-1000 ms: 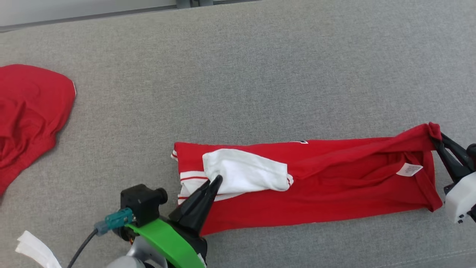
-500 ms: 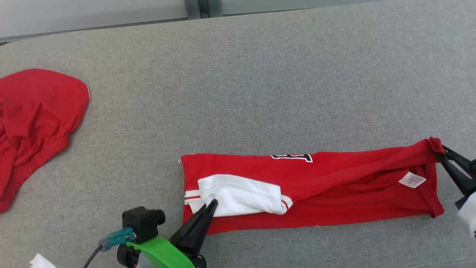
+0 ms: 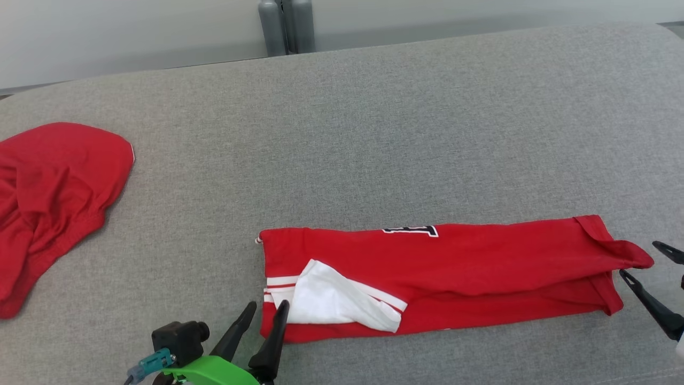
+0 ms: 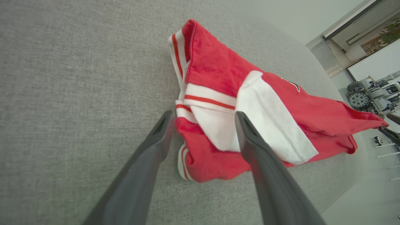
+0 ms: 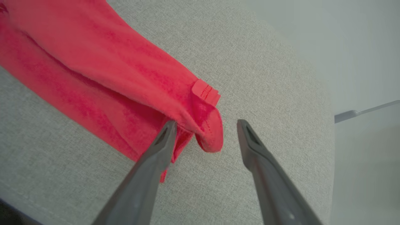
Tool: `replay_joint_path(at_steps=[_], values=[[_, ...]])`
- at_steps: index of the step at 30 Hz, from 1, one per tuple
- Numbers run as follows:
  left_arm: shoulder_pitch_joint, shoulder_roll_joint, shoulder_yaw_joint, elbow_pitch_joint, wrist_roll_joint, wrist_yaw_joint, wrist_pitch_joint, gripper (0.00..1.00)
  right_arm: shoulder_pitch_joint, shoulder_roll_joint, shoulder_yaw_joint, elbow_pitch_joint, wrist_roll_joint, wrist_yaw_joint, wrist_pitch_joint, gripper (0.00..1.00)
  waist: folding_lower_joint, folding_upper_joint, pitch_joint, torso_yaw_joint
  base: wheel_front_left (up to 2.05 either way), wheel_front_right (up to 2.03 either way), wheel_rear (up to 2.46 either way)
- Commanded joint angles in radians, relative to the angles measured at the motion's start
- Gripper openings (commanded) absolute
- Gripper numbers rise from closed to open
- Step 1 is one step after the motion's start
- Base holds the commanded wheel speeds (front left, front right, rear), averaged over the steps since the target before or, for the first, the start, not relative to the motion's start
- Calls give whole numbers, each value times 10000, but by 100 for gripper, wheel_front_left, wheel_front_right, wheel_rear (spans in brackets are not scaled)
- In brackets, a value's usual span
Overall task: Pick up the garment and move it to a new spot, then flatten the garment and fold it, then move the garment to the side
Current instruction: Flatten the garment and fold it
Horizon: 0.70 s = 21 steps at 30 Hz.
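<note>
At the far left of the grey upholstered surface, a second red cloth lies in a rumpled, rounded heap, well apart from everything else. The surface is a coarse woven textile with rounded corners.

Next comes the left gripper, at the near edge. Its two dark tapered fingers stand spread apart and clamp nothing. The tips sit at the near left corner of the garment.

The garment is a red knit jersey. It is folded into one long, narrow band that runs from mid-surface towards the right end. A white panel with thin red stripes lies folded over its left end. Black lettering with a white outline shows at the far long edge.

At the right, the right gripper is also wide open and grips nothing. The garment's pointed right corner lies just beside its tips.

View differences:
- The head view alone shows the second cloth.
- The left wrist view places the left gripper astride the striped end of the garment. One finger crosses the white panel, whose stitched hem is visible.
- The right wrist view places the right gripper around the rolled corner of the garment. One finger is against the cloth, and a small stitched tab shows on the hem.
</note>
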Motion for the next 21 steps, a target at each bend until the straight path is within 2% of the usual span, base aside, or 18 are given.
replay_joint_path(at_steps=[1,7,9,15,18,21], values=[[125,-97,121,62,66,15,-109,100,150,27,-154,-83,27,-14,57,100,1,-1,-85,-38,0,0,0],[496,-250,937,173,588,425,-390,100,1005,201,-869,-533,873,-14,634,100,1,-1,-398,53,0,0,0],[701,-403,1550,9,954,593,-417,100,1243,279,-1293,-799,1197,-14,843,100,1,-1,-559,90,0,0,0],[1876,-931,3407,-767,3271,978,-409,100,1611,1369,-2720,-864,1243,-16,1863,100,1,-1,-1005,74,0,0,0],[2416,-1418,4124,-1145,4523,881,-413,100,1227,2214,-2813,-646,1441,-8,2410,100,1,-1,-1047,206,0,0,0],[2737,-2029,4763,-1375,5472,542,-412,100,846,2697,-2639,-192,1424,-13,2899,100,1,-1,-895,468,0,0,0]])
